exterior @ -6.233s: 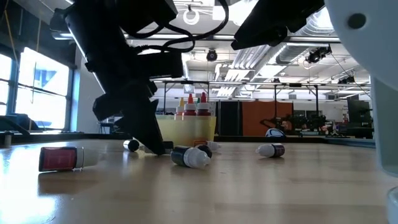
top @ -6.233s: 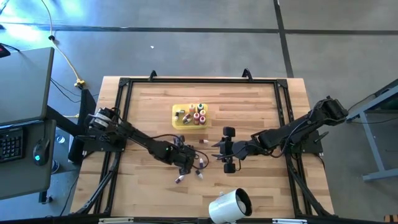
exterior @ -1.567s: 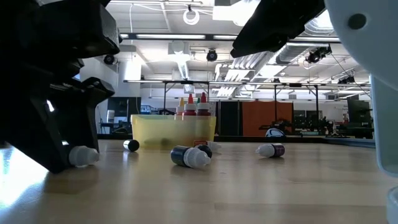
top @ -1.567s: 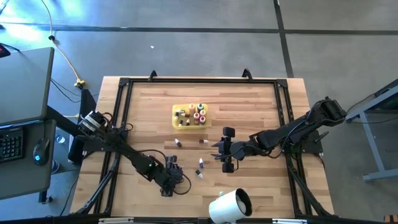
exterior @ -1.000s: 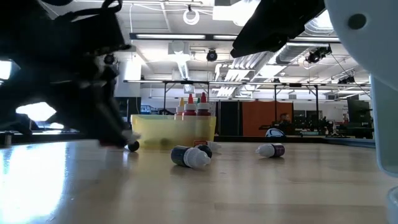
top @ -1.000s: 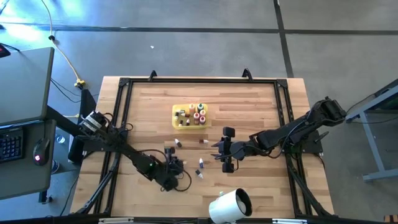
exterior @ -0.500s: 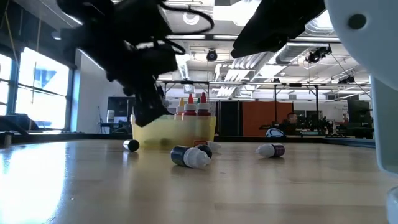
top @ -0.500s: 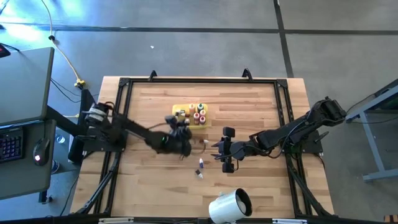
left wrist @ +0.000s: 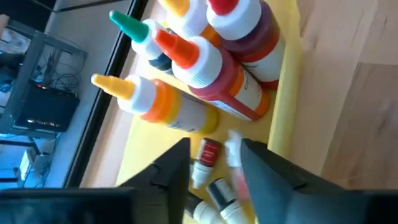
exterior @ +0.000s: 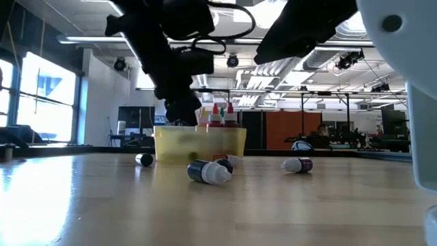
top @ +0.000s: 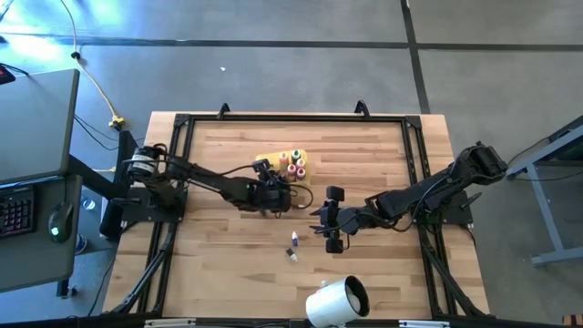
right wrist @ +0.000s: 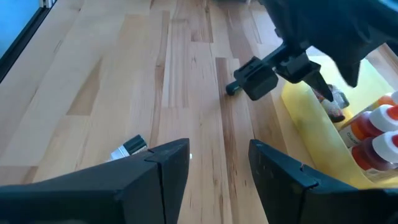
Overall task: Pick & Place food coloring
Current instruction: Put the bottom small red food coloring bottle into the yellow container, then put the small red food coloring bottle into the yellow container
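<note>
Tube of food coloring [left wrist: 234,160], slim and pale with a red body, seen in the left wrist view in the gap between the left arm's two dark fingers and directly above the yellow tray [left wrist: 283,93]. Its long axis runs along the length of the fingers, not across them. It lies close against one finger and clear of the other, so the fingers stand wider than the tube. I judge it let go or on the point of dropping, not pinched.

Below it, other small tubes lie flat on the tray floor. Upright dropper bottles [left wrist: 236,81] in red and orange crowd the tray's other end.

From above, the left gripper [top: 275,193] hangs over the tray's near edge. The tray sits toward twelve o'clock from the middle of the table [top: 383,155].

Two loose bottles [top: 293,240] lie on the bare wood at about five o'clock from the left gripper. From the right gripper [top: 330,220] they are at about eight o'clock. The right gripper looks the nearer of the two to them. It waits just above mid-table, fingers parted and holding nothing.

The drop needs only a clear fall into the tray. The next pick would probably reach back toward five o'clock.
</note>
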You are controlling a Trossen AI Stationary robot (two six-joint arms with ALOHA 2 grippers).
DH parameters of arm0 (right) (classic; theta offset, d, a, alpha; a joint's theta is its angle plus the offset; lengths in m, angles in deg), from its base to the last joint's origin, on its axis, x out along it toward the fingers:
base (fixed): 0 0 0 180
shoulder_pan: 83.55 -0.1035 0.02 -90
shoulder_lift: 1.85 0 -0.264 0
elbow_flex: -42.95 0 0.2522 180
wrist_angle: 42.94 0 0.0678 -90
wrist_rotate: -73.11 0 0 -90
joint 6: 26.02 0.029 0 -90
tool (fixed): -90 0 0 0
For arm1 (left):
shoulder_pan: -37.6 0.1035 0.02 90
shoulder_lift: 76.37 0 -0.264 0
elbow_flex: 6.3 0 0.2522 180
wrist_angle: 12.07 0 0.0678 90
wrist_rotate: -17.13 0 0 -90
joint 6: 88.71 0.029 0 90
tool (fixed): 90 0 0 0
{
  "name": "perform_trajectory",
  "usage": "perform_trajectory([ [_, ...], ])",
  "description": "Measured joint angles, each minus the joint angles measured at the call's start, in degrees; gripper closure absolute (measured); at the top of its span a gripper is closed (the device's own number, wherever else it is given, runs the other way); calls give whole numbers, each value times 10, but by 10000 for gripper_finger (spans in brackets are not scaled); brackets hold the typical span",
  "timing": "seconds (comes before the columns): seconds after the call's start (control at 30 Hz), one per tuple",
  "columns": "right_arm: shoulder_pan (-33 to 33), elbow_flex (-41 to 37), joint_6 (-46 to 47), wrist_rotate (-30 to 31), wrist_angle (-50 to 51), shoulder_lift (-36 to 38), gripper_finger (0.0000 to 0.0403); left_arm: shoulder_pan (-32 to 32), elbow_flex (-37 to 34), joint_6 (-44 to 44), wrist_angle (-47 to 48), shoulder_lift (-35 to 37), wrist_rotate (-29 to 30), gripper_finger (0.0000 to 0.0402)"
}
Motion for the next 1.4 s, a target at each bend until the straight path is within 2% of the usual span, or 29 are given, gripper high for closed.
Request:
perform_trajectory([
  [0.13, 0, 0, 0, 0, 0, 0, 242, 0, 27, 30, 32, 0, 20, 222],
  [0.23, 0, 0, 0, 0, 0, 0, 242, -5, 74, 23, 80, 0, 38, 205],
  [0.43, 0, 0, 0, 5, 0, 0, 242, -38, 205, -20, 248, 0, 0, 207],
  [0.53, 0, 0, 0, 39, -2, -9, 242, -53, 247, -16, 351, 0, -33, 216],
  [0.67, 11, 0, 3, 71, -8, -36, 242, -70, 289, -99, 532, 0, -41, 226],
  [0.8, 41, 0, 0, 38, -49, -80, 242, -92, 288, -213, 666, 8, -61, 229],
  [0.97, 84, 0, -9, -37, -128, -141, 242, -146, 247, -286, 670, 76, -38, 229],
  [1.13, 121, -1, -22, -72, -121, -173, 242, -210, 162, -391, 641, 161, 12, 229],
  [1.2, 135, -1, -43, -86, -127, -185, 242, -232, 109, -416, 592, 196, 35, 229],
  [1.4, 170, 0, -54, -127, -136, -217, 242, -265, -55, -420, 378, 255, 31, 229],
])
